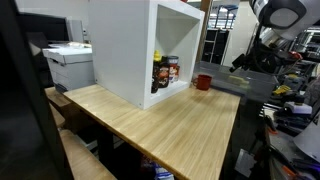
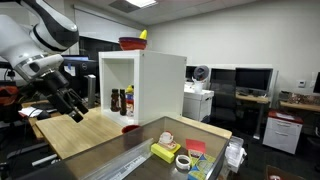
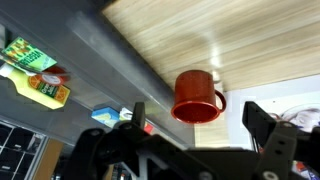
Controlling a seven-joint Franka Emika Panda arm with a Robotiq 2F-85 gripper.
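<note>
A red mug (image 3: pixel 197 97) stands on the light wooden table (image 1: pixel 170 120) near its edge, in front of the open white cabinet (image 1: pixel 130 50). It shows in both exterior views (image 1: pixel 203 82) (image 2: pixel 130 128). My gripper (image 3: pixel 197 112) is open and empty. In the wrist view the mug lies ahead between the two black fingers, apart from them. In both exterior views the gripper (image 1: pixel 243 62) (image 2: pixel 72 108) hangs off to the side of the table, some way from the mug.
Dark sauce bottles (image 1: pixel 165 72) stand inside the cabinet. A red bowl (image 2: pixel 130 43) sits on its top. A white storage box (image 1: pixel 70 60) stands behind the table. A grey side surface holds a yellow box (image 2: pixel 165 151), a tape roll (image 2: pixel 184 162) and packets (image 3: pixel 35 85).
</note>
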